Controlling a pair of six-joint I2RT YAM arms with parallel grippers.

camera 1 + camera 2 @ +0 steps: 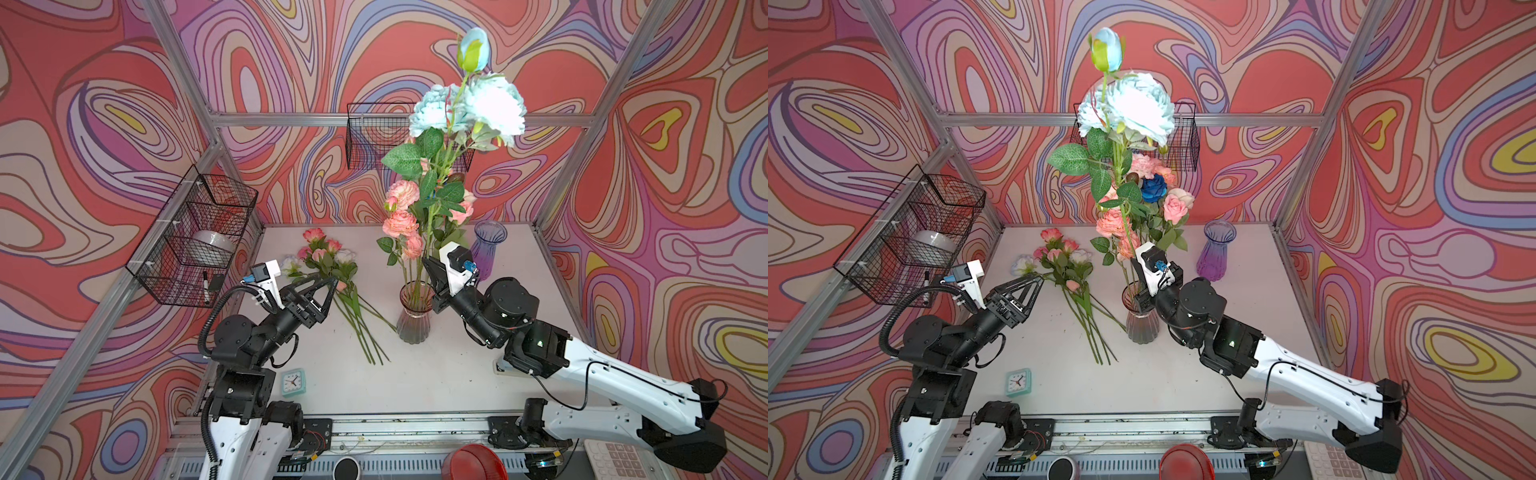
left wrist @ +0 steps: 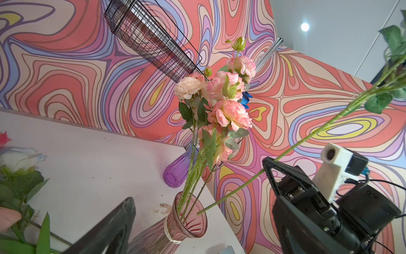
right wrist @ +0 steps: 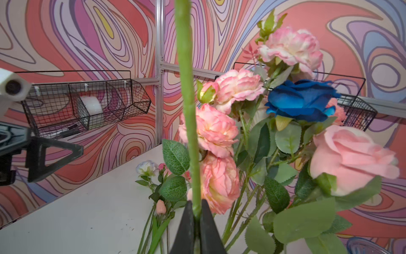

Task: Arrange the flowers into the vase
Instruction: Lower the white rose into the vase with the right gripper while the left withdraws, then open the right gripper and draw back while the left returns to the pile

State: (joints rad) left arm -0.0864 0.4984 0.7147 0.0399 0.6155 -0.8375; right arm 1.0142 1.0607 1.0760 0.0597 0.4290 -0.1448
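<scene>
Progress: roughly midway, judged from what lies where. Pink glass vase (image 1: 412, 320) at frame center already holds several stems: pink blooms (image 1: 401, 195), deep blue rose (image 1: 1153, 188), pink rose (image 3: 351, 158).

R gripper (image 3: 196, 211) is pinched tight on the tall pale-blue stem (image 3: 186, 88), w/ its blooms (image 1: 490, 104) high in the upper center. In the left wrist view the stem's lower tip sits at the vase mouth; can't tell if it's inside yet.

To do: the loose bunch (image 1: 332, 266) lying flat on the table (image 1: 457, 374), left of center. L gripper (image 1: 328, 291) hangs over it w/ fingers wide, holding nothing.

Room/edges:
- Purple vase (image 1: 487, 249) stands empty just beside the R wrist, twd the back; knock risk if the arm swings that way.
- Back wire basket (image 1: 374, 137) is behind the tall blooms.
- Side wire basket (image 1: 195, 237) is near the L arm at mid-left.
- Small clock (image 1: 293, 382) is at lower left by the L arm base.
- Bare table at lower center and lower right gives most free space.
</scene>
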